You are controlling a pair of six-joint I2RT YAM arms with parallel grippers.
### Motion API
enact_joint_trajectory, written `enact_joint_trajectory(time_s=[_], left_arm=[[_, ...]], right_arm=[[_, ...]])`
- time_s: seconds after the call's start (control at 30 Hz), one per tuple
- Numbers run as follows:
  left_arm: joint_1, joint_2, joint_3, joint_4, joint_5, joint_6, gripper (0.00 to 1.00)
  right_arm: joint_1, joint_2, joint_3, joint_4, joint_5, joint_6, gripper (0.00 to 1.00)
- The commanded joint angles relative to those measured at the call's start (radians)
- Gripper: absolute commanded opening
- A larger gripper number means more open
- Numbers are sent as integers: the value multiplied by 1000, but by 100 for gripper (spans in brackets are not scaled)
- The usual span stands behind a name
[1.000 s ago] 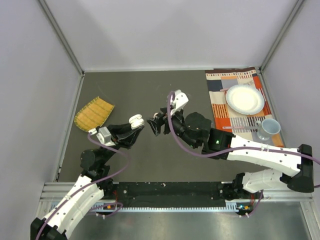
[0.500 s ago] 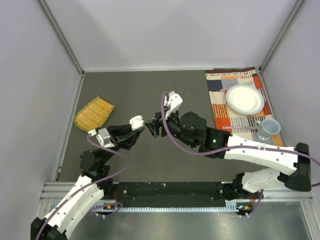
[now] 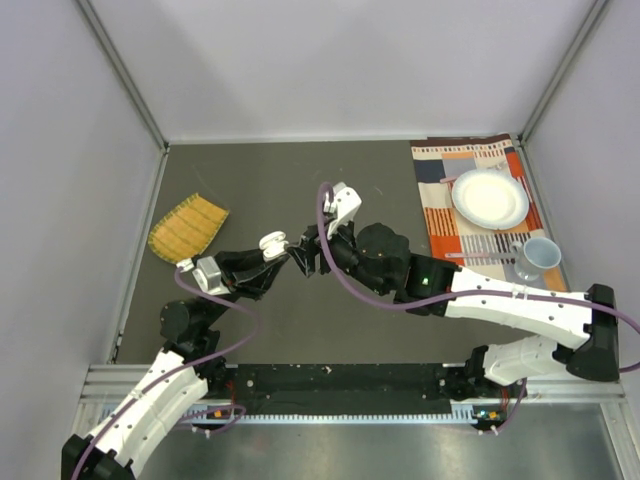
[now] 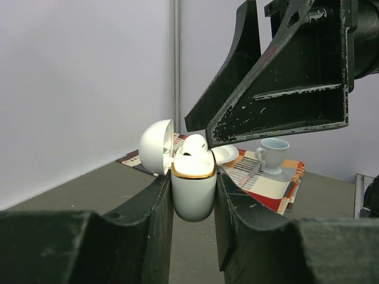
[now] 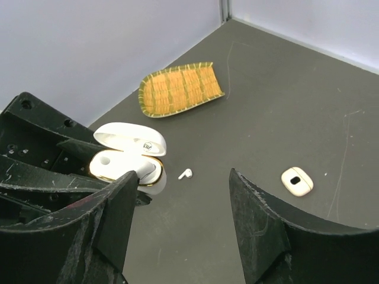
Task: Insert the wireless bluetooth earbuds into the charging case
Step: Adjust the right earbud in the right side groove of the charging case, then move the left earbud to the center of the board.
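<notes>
My left gripper is shut on a white charging case with a gold rim, and holds it upright above the table with its lid open. In the left wrist view the case sits between my fingers, and a white earbud stands in one slot. My right gripper is open and empty, close beside and above the case. In the right wrist view the case holds that earbud; its other slot is empty. A loose white earbud lies on the table below. No pink earbuds are in view.
A closed peach-coloured case lies on the table to the right of the loose earbud. A woven yellow mat lies at the left. A striped placemat at the right carries a plate, cutlery and a cup.
My right arm has shifted a little left, and its gripper is closer to the open case. My left gripper still holds the case in the same place.
</notes>
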Motion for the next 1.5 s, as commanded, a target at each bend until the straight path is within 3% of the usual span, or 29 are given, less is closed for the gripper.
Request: enact_joint_trajectory(time_s=[0.0,0.2,0.43,0.53,0.6,0.8,0.97,1.2,1.47], left_arm=[[4,-9,2,35,14,3,0],[4,-20,-4,30,2,3,0],[2,-14,5,35,5,3,0],[2,-18,10,25,-6,6,0],[2,-27,11,2,-36,6,0],[4,-105,-4,-61,-142,43,0],[4,-168,-4,-96,-214,81,0],[4,-178,43,-131,-231,130,0],[4,-225,88,-202,-239,169,0]], right_arm=[[-4,-47,25,85,60,-16,64],[-24,-94,-6,113,103,-21,69],[-31,-58,12,69,27,17,68],[-37,-38,37,15,81,54,69],[-68,-56,28,-36,190,175,73],[-296,-94,-70,-138,-54,572,80],[-438,20,-55,-229,-236,662,80],[-462,304,42,-186,-495,717,78],[-455,602,169,76,-793,904,68]])
